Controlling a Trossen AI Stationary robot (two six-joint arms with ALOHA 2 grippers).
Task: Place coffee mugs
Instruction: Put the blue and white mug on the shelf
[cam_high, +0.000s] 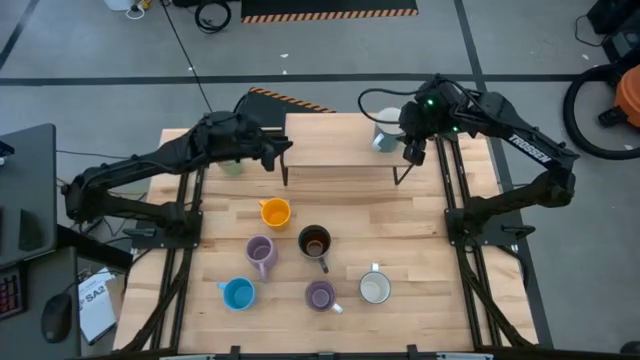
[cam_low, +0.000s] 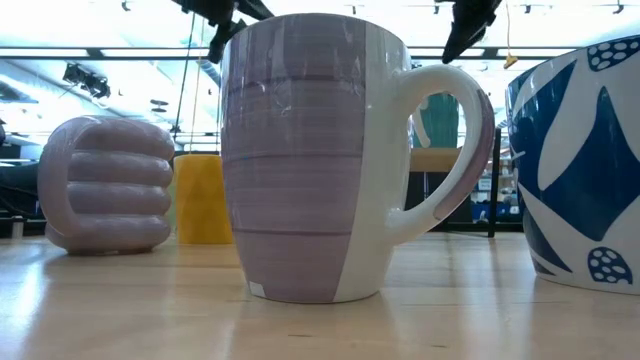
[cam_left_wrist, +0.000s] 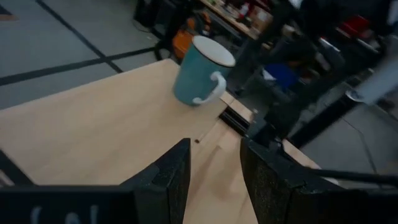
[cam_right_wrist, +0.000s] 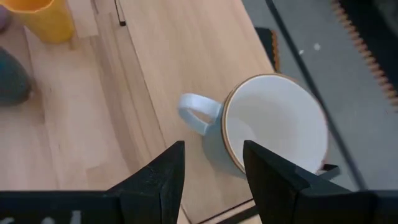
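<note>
From above, the wooden desk (cam_high: 420, 230) carries six mugs toward its near edge: the orange mug (cam_high: 275, 212), the dark mug (cam_high: 315, 242), a lilac mug (cam_high: 261, 253), the blue mug (cam_high: 238, 294), a second lilac mug (cam_high: 321, 296) and a white mug (cam_high: 375, 288). They sit loosely grouped, none touching. At the far edge stands a raised wooden shelf (cam_high: 335, 140). The left gripper (cam_high: 283, 150) hangs by the shelf's left end, just beside a pale green mug (cam_high: 232, 166) that the arm partly covers. The right gripper (cam_high: 412, 150) hovers at the shelf's right end, beside a light mug (cam_high: 385, 135) near the far right corner.

At desk height, a lilac-and-white mug (cam_low: 310, 160) fills the middle and blocks most of the desk behind it. A ribbed lilac mug (cam_low: 105, 185) sits to one side with the orange mug (cam_low: 200, 198) behind it, and a blue-patterned mug (cam_low: 580, 160) crowds the other edge.

The left wrist camera shows its jaws spread, holding nothing, with a teal mug (cam_left_wrist: 199, 71) upright on the shelf ahead of them.

The right wrist camera shows its jaws spread too, empty, right above a white-lined mug (cam_right_wrist: 273, 127) whose handle (cam_right_wrist: 198, 112) points toward the desk's middle; the orange mug (cam_right_wrist: 46, 18) stands well apart.
</note>
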